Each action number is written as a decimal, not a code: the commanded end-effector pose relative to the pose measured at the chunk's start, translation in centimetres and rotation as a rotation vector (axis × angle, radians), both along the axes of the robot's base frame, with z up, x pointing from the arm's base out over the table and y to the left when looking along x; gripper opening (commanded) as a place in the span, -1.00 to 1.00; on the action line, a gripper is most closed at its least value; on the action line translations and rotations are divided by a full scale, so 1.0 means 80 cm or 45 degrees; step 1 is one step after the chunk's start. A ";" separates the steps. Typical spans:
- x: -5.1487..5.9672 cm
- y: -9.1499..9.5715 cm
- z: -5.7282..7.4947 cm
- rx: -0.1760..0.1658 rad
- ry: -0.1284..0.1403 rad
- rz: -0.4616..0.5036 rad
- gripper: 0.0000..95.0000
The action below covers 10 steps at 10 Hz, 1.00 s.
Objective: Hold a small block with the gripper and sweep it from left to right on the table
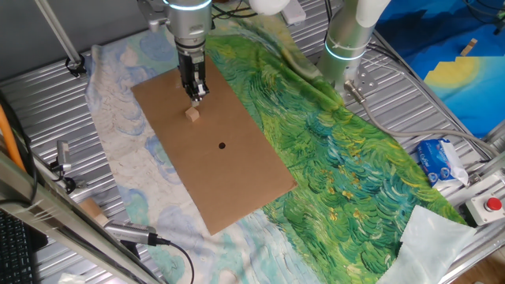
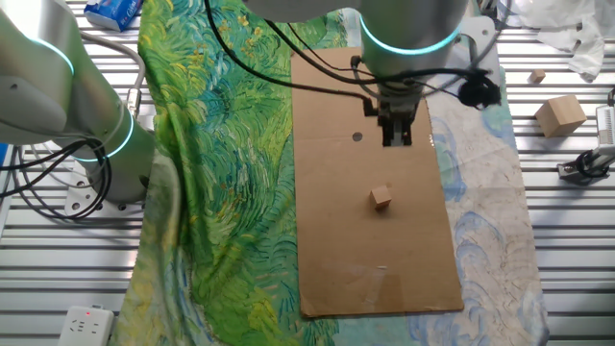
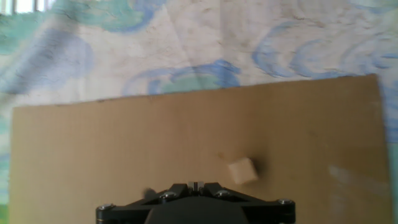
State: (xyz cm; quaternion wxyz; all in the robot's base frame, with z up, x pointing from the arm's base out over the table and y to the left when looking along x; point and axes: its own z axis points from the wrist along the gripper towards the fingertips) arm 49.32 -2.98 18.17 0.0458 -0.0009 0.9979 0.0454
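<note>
Tool (image 1: 196, 96) hangs above the cardboard (image 1: 237, 170), fingers pointing down, holding nothing. Fingertips look close together, but I can't tell if fully closed. Hand view shows the tool's black fingers (image 3: 194, 208), fingertips included.

Block (image 1: 192, 115) sits on the cardboard, apart from the tool, just beside the spot under the tips. In the other fixed view the block (image 2: 381, 198) lies clear of the tool (image 2: 398, 140), tilted relative to the cardboard edges. In hand view the block (image 3: 242, 170) is near the sheet's middle.

Black dot (image 1: 222, 145) on the cardboard is near the block, not touching. Cardboard lies on pale blue cloth (image 1: 118, 118) with green cloth (image 1: 339, 158) beside it, on the ribbed tabletop (image 1: 31, 87). Larger wooden piece (image 2: 560, 115) sits on bare ribs near the tabletop edge, well apart from the block.
</note>
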 end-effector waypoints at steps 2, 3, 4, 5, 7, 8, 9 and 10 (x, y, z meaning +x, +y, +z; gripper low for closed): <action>-0.001 -0.049 -0.007 -0.143 0.114 0.088 -1.00; -0.004 -0.055 -0.023 -0.138 0.110 0.078 -1.00; -0.002 -0.055 -0.036 -0.140 0.107 0.072 -1.00; 0.004 -0.056 -0.041 -0.135 0.109 0.063 -1.00; 0.015 -0.060 -0.043 -0.114 0.143 0.046 -1.00; 0.016 -0.060 -0.043 -0.096 0.160 0.042 -1.00; 0.016 -0.060 -0.043 -0.058 0.169 0.023 -1.00; 0.016 -0.060 -0.043 -0.037 0.172 0.011 -1.00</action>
